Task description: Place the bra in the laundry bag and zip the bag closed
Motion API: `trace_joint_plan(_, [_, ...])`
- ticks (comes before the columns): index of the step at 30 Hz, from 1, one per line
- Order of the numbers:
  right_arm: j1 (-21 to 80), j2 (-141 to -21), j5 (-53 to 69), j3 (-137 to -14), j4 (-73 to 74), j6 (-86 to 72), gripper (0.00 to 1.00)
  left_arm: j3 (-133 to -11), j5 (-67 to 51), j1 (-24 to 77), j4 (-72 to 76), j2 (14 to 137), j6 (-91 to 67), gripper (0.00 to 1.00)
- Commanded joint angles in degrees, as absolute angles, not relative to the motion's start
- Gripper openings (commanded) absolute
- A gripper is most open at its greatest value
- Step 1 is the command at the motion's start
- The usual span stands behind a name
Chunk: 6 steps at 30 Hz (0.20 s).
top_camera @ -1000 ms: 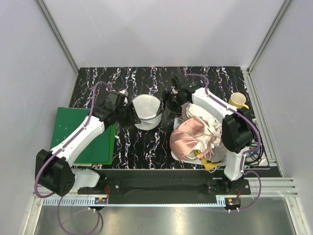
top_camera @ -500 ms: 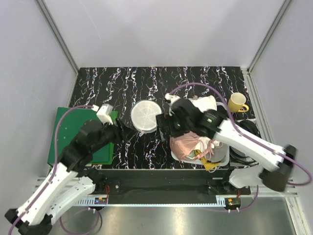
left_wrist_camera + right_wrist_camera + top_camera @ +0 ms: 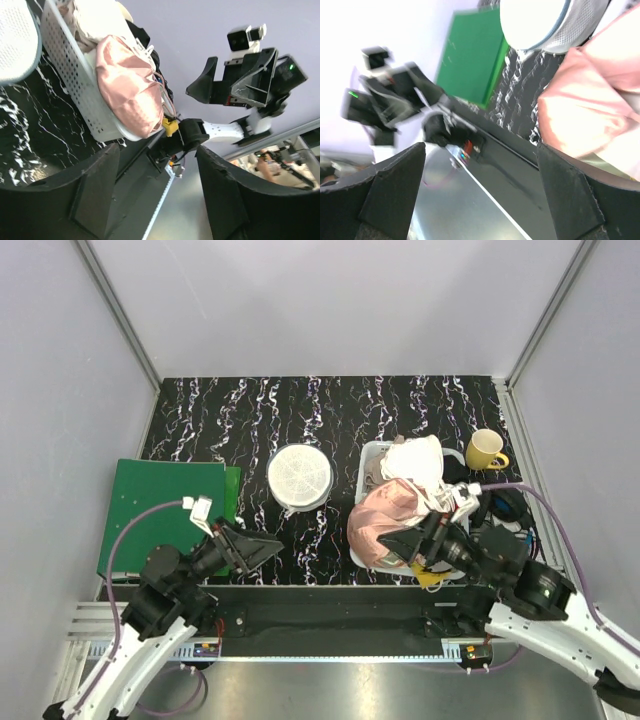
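The round white mesh laundry bag [image 3: 300, 477] lies flat on the black marbled table, apart from both arms. It also shows in the left wrist view [image 3: 15, 40] and the right wrist view [image 3: 540, 25]. The black bra shows in no view. My left gripper [image 3: 262, 548] hangs open and empty near the table's front edge, front-left of the bag; in its own view [image 3: 157, 150] the jaws stand wide apart. My right gripper [image 3: 395, 540] is open and empty over the pink garment, jaws wide in its view [image 3: 480, 150].
A white perforated basket [image 3: 365, 465] right of the bag holds a shiny pink garment [image 3: 385, 525] and a white cloth [image 3: 412, 462]. A yellow mug [image 3: 486, 450] stands at the far right. A green board [image 3: 160, 510] lies on the left.
Both arms have drawn back from the laundry bag to the near edge. The bag, held tilted between the grippers a second ago, now lies flat and free.
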<state>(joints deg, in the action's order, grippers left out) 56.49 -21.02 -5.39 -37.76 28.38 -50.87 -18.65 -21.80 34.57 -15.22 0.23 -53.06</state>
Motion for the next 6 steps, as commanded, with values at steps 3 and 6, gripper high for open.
trace_joint_plan(3, [56.69, -3.38, -14.41, -25.77, 25.22, -64.93, 1.0, -13.54, -26.89, 34.72, -7.5, -8.08, -62.13, 0.69])
trace_joint_plan(6, [56.69, -0.62, -11.88, -25.13, 23.57, -65.49, 1.0, -10.21, -28.2, 34.72, 4.4, -8.45, -68.69, 0.7])
